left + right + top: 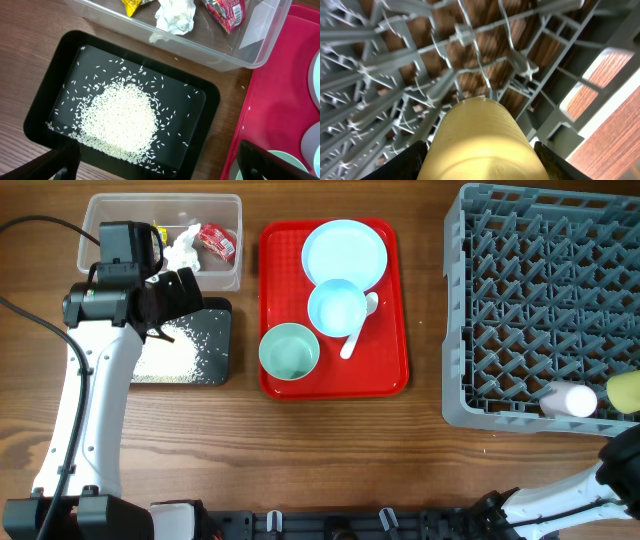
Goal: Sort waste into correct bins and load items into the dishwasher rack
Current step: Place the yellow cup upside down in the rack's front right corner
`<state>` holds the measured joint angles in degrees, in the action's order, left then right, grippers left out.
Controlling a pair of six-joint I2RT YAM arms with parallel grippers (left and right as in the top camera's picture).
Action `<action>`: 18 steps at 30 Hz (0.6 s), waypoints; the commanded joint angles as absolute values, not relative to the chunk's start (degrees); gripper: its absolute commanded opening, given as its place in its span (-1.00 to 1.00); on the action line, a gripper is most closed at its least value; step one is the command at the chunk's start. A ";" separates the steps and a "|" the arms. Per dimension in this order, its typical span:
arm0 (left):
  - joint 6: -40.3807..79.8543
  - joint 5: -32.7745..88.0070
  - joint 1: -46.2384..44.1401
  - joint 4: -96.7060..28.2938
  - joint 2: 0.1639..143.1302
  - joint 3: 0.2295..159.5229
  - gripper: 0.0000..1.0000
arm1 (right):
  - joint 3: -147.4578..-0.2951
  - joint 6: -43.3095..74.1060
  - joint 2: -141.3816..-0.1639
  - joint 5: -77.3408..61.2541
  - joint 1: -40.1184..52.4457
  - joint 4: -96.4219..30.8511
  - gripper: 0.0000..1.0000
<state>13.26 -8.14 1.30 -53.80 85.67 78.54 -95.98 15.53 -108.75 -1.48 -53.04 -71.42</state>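
Grey lattice rack (545, 300) at the right edge; red tray (390, 330) mid-desk — pale blue plate (345, 252), mint bowl (290, 352); black tray (200, 125) is speckled with white rice (122, 117); yellow cup (480, 140).

On your red tray (390, 370) sit the pale blue plate (345, 252), blue bowl (336, 308), mint green bowl (289, 351) and white spoon (352, 340). Rice (170, 358) covers the black tray (222, 315) — red wrapper (216, 241) and napkin (183, 250) lie in the clear tub (235, 210). In the rack's (520, 280) lower right corner, the whitish cup (568, 399) lies just beside the yellow cup (625, 391).
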 commanded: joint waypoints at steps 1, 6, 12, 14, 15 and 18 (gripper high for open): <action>14.20 -8.86 1.67 -53.65 85.27 78.96 1.00 | -99.37 15.22 -109.10 -2.33 -53.34 -71.02 -0.38; 14.20 -8.86 1.67 -53.67 85.27 78.96 1.00 | -100.12 16.64 -109.14 1.15 -53.32 -71.07 -0.37; 14.17 -8.86 1.67 -53.67 85.27 78.98 1.00 | -99.61 16.88 -109.30 6.07 -53.21 -73.60 -0.23; 14.17 -8.86 1.67 -53.67 85.27 78.96 1.00 | -99.61 16.88 -109.30 6.04 -52.93 -73.76 0.38; 14.20 -8.86 1.67 -53.67 85.27 78.96 1.00 | -99.63 16.86 -109.30 5.96 -52.66 -73.76 0.46; 14.17 -8.86 1.67 -53.67 85.27 78.96 1.00 | -99.63 16.47 -109.30 4.64 -51.72 -73.25 0.54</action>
<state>13.26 -8.14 1.30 -53.80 85.67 78.54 -98.76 16.62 -108.75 4.78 -52.75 -73.60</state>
